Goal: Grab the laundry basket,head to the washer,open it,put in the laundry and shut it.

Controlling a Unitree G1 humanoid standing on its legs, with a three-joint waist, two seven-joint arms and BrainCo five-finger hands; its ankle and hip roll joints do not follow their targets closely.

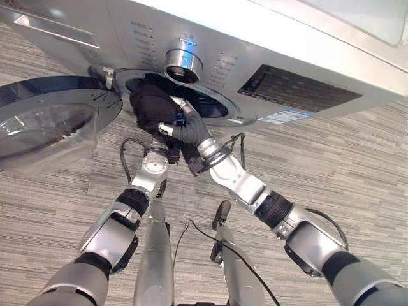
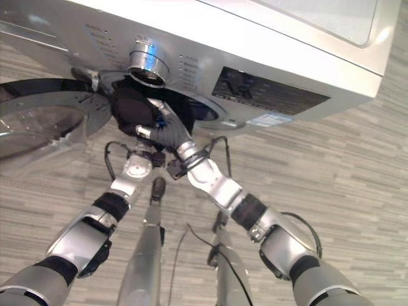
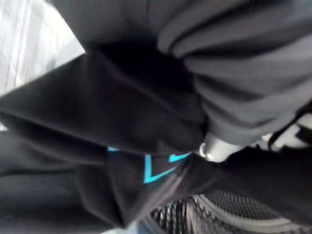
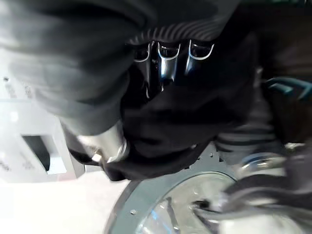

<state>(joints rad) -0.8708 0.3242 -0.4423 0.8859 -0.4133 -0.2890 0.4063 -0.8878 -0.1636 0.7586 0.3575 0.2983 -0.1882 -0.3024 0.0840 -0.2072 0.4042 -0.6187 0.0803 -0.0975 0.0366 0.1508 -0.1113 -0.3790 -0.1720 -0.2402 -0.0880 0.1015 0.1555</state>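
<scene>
The silver washer (image 1: 306, 57) stands before me with its round glass door (image 1: 51, 121) swung open to the left. A black garment (image 1: 152, 105) with a blue print (image 3: 156, 168) bunches at the mouth of the drum opening (image 1: 210, 105). My right hand (image 1: 188, 131) is in front of that mouth, and in its wrist view its fingers (image 4: 163, 61) dig into the black cloth with the thumb (image 4: 107, 146) beneath it. My left hand (image 3: 243, 63) is just below and behind the right one, pressed against the same cloth, which hides most of it.
A chrome dial (image 1: 183, 60) sits above the opening, with a dark control panel (image 1: 299, 89) to its right. The open door juts out over the grey striped floor (image 1: 357, 172) on the left. The detergent drawer (image 4: 39, 151) shows in the right wrist view.
</scene>
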